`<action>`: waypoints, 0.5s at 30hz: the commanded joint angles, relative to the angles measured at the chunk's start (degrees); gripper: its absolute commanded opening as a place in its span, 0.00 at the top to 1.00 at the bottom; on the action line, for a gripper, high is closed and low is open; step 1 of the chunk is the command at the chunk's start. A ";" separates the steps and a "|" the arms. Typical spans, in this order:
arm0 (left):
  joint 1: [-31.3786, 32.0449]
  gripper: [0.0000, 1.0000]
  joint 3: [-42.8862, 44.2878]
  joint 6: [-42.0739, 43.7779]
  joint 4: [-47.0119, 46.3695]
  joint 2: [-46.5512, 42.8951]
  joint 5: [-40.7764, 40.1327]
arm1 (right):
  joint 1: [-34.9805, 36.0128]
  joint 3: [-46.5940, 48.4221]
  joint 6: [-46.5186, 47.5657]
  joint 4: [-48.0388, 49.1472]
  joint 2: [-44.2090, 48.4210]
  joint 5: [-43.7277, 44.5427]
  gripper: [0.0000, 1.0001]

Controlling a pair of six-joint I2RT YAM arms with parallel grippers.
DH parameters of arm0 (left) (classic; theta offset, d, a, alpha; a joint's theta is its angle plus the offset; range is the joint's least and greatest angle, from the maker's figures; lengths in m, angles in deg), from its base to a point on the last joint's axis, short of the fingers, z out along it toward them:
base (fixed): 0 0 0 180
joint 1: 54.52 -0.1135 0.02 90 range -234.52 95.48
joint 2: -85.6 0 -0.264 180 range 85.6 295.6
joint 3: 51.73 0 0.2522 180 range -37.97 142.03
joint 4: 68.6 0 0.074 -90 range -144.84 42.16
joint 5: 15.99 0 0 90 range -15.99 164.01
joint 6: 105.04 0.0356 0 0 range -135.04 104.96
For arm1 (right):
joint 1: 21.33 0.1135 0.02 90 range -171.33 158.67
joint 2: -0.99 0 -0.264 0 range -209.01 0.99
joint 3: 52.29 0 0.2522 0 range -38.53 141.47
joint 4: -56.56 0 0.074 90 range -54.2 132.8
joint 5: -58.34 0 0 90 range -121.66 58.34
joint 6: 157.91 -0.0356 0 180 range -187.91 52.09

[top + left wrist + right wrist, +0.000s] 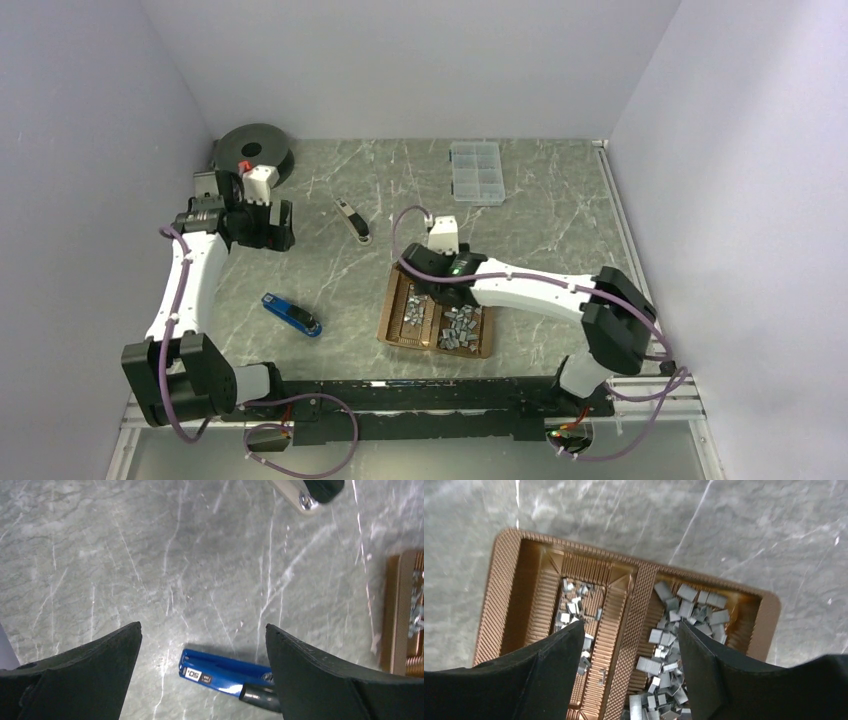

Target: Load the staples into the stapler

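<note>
Both spread wide, empty: right fingers [544, 680] above staples [684, 615], left fingers [85, 675] well clear of blue stapler [220, 672].

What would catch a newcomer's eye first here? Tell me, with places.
The brown tray near the front centre, its two compartments holding shiny staples, with the right gripper open right above it. Left of the tray a blue stapler lies on the grey marble table, showing between the open fingers of the left gripper.
</note>
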 commanded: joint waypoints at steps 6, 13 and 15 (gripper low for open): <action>-0.12 0.01 0.56 14.73 10.47 -4.31 4.51 | 4.74 0.40 -8.57 -4.18 -3.45 2.18 0.41; -0.03 0.01 0.11 17.60 12.03 -5.56 5.48 | 5.75 -4.03 -11.22 -0.24 -4.59 -0.98 0.55; -0.01 0.00 0.16 18.54 12.56 -5.64 5.57 | 5.75 -4.96 -11.48 0.41 -4.97 -1.41 0.55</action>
